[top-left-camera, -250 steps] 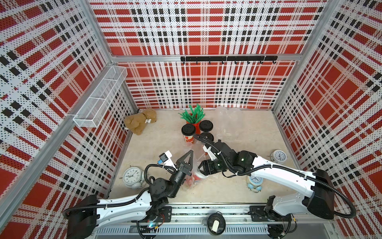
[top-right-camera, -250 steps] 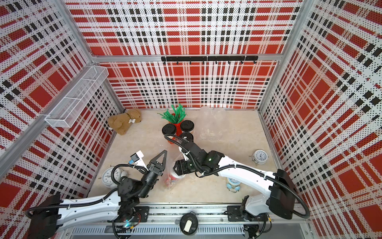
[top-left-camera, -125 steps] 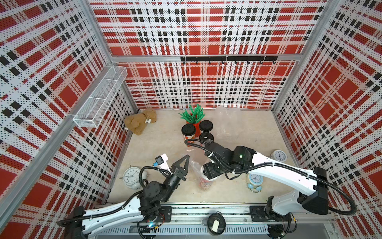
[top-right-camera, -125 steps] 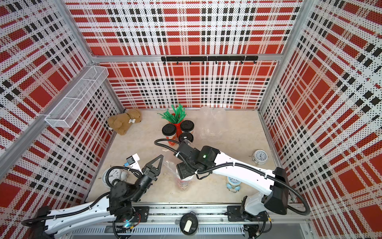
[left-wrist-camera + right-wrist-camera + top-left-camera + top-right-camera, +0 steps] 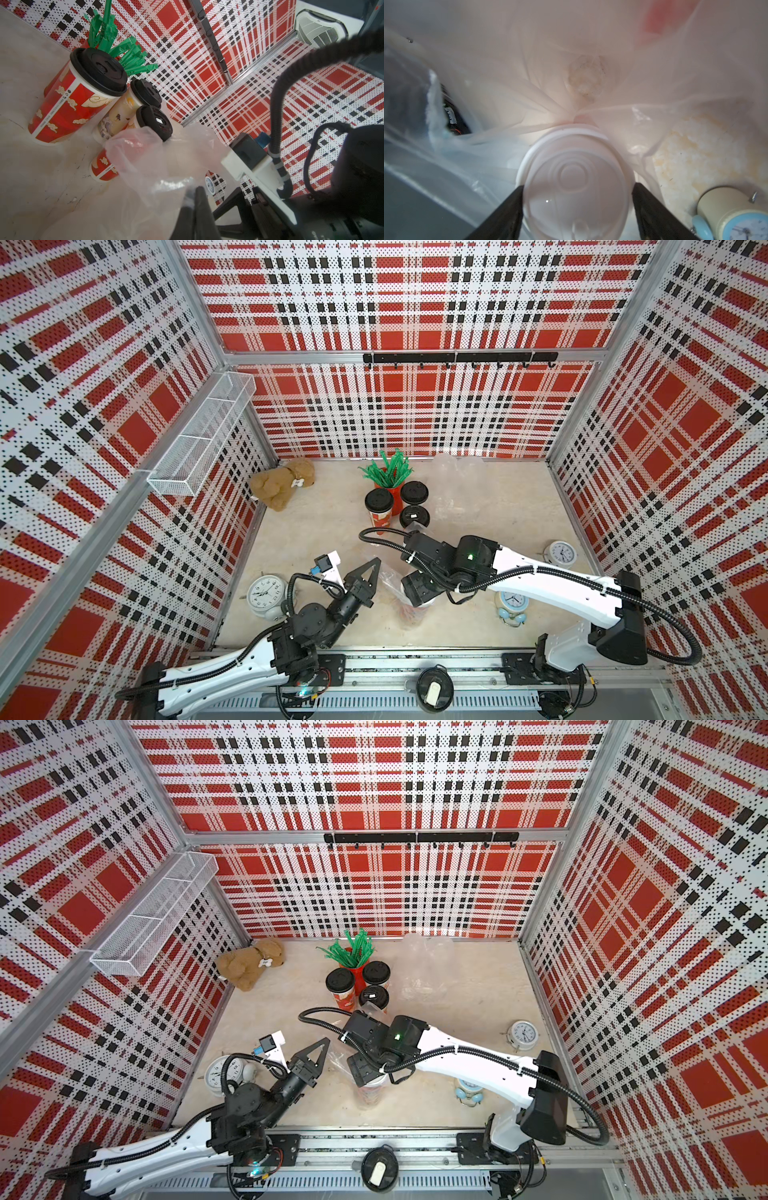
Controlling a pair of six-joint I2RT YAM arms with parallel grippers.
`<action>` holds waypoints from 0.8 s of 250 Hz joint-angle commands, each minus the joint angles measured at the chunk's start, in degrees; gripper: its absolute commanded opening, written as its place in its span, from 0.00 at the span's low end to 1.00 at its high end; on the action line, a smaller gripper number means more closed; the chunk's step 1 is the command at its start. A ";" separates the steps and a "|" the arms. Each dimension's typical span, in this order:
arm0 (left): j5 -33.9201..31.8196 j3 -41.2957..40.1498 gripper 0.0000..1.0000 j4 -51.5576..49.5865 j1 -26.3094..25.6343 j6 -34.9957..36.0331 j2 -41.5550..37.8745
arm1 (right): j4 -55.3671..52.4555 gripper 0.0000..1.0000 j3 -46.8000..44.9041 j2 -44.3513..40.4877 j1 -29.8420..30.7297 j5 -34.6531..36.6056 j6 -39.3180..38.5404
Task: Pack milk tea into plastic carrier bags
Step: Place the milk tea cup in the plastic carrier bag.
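- Left end effector (image 5: pixel 195 192) is clenched tight, with the edge of the near carrier bag (image 5: pixel 390 578) pinched between its fingers and the film drawn up toward the tips.
- Right end effector (image 5: pixel 577 187) points straight down into that same bag, jaws spread to either side of the white-lidded cup (image 5: pixel 575 176). A sliver of gap shows beside one finger (image 5: pixel 648 201), so it looks released rather than gripping.
- That white-lidded cup stands upright inside the near carrier bag, at the near middle of the desk (image 5: pixel 316 531). In both top views its red side shows through the plastic just below the right wrist.
- Over at the far middle, three black-lidded cups (image 5: pixel 379 501) stand upright in a tight cluster against the red holder of green straws (image 5: pixel 388 470).
- Far carrier bag (image 5: pixel 457 485) lies slack just right of that cluster, up by the far wall.
- Blue alarm clock (image 5: pixel 512 605) sits just right of the bagged cup.
- White alarm clock (image 5: pixel 266 593) is at the near left, beside the left arm.
- Second white clock (image 5: pixel 561 552) sits out on the right, and the teddy bear (image 5: pixel 282 485) slumps in the far left corner.
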 commanded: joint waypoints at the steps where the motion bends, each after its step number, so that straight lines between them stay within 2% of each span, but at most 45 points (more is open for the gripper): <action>1: -0.31 2.04 0.00 -3.13 0.12 -1.27 0.92 | -2.45 0.91 -0.09 -1.01 0.26 2.35 -1.56; 50: -0.05 1.79 0.00 -3.16 0.17 -1.58 1.30 | -2.34 0.93 2.07 -1.93 0.26 2.90 -2.93; 86: -0.06 1.87 0.00 -3.82 0.12 -1.58 1.38 | -1.11 0.99 2.67 -3.36 0.25 2.66 -3.63; 150: 0.25 1.95 0.00 -4.75 0.12 -1.93 1.95 | 0.73 0.99 4.02 -5.37 0.26 2.64 -4.51; 200: 0.17 1.88 0.00 -6.03 0.21 -2.19 1.58 | 2.09 0.97 8.59 -7.63 -0.89 3.69 -8.92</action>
